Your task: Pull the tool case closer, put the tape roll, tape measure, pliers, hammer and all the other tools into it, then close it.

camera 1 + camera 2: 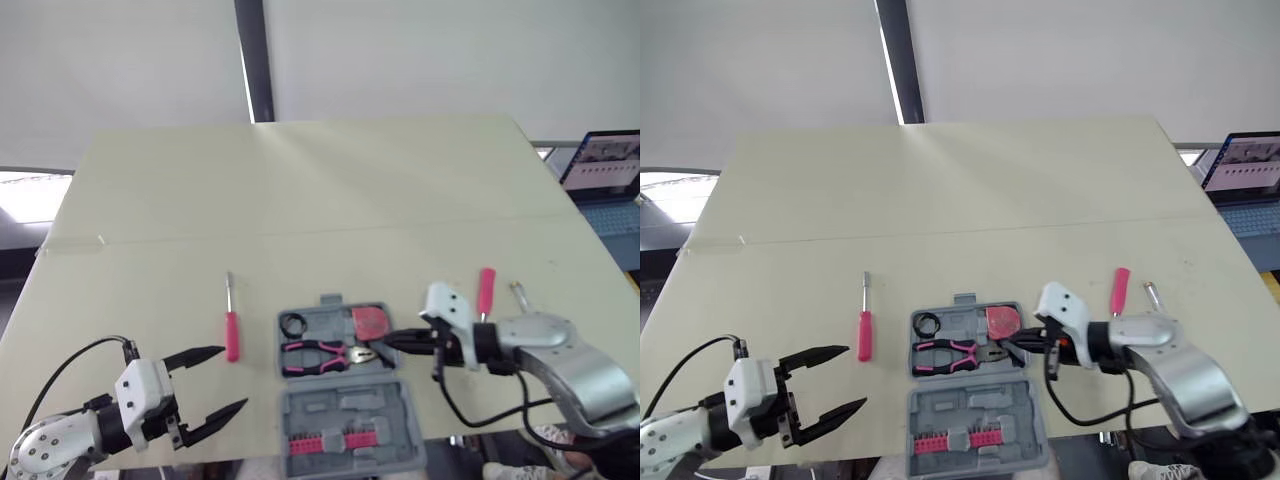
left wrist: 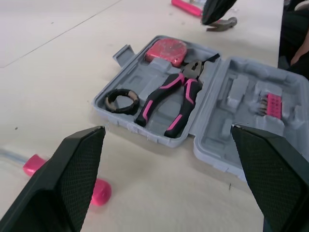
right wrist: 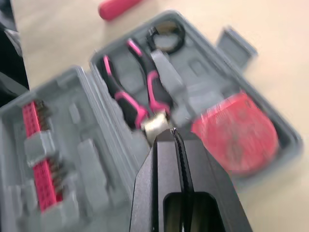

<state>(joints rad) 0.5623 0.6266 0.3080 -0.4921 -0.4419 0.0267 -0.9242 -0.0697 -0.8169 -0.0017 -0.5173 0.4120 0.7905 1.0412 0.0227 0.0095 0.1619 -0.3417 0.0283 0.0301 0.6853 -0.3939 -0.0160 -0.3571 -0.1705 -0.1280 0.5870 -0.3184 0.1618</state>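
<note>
The grey tool case (image 1: 340, 405) lies open at the table's front edge. Its far half holds a black tape roll (image 1: 294, 323), pink-handled pliers (image 1: 315, 356) and a pink tape measure (image 1: 369, 321). My right gripper (image 1: 385, 345) is shut, its tips at the pliers' metal head (image 3: 154, 125) with nothing between the fingers. The pink-handled hammer (image 1: 486, 290) lies on the table just behind that arm. Left of the case lies a pink screwdriver (image 1: 232, 335). My left gripper (image 1: 233, 378) is open near the front edge, a little left of the case, close to the screwdriver's handle (image 2: 96, 191).
The case's near half carries a pink rack of bits (image 1: 330, 441) and overhangs the table's front edge. A laptop (image 1: 605, 170) stands off the table at the far right. Bare tabletop (image 1: 320, 200) stretches behind the tools.
</note>
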